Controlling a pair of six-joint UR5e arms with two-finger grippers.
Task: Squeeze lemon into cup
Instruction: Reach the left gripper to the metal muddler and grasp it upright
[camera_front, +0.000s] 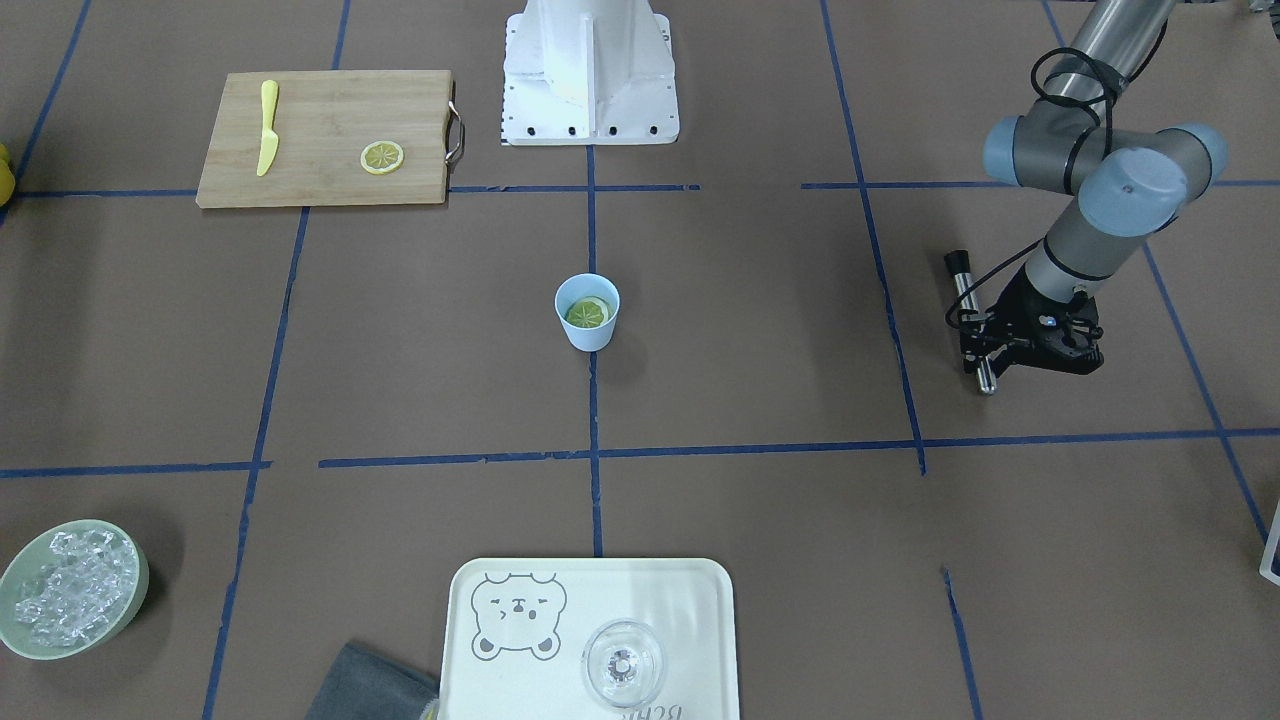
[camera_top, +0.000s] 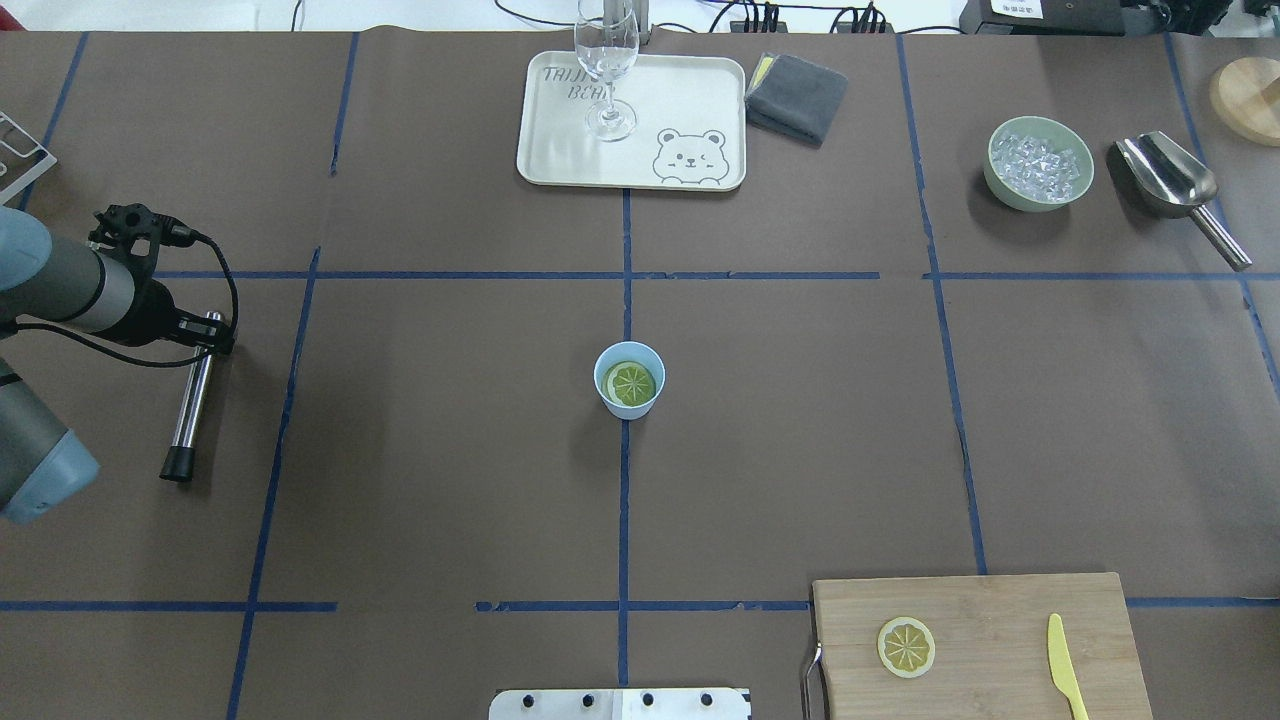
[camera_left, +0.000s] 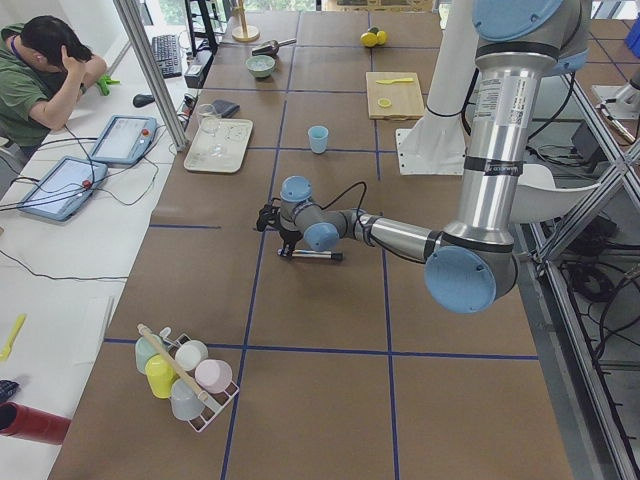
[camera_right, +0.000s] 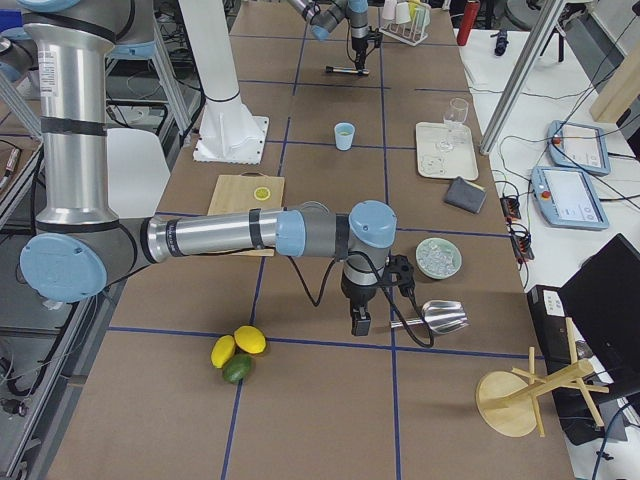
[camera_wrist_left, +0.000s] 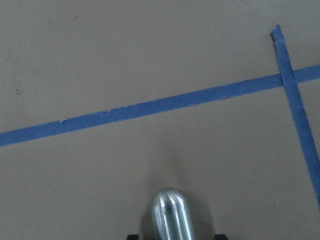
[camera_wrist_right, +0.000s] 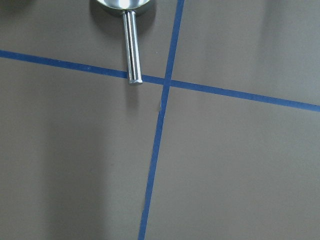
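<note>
Front view: lemon slice (camera_front: 587, 313) is lying inside the cup (camera_front: 590, 338) at table centre. The left gripper (camera_front: 980, 348) is closing on a metal rod (camera_front: 962, 285) well apart from it.

Overhead: second slice (camera_top: 906, 646) is sitting on the cutting board (camera_top: 1000, 620).

Right-side view: right gripper (camera_right: 360, 322) is hanging near the scoop (camera_right: 440, 318); it is fully open.

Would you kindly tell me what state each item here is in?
lemon: lying inside cup
cup: upright
second slice: flat on cutting board
glass: upright, empty
bowl: filled with ice
left hand: closing on metal rod
right hand: open
</note>
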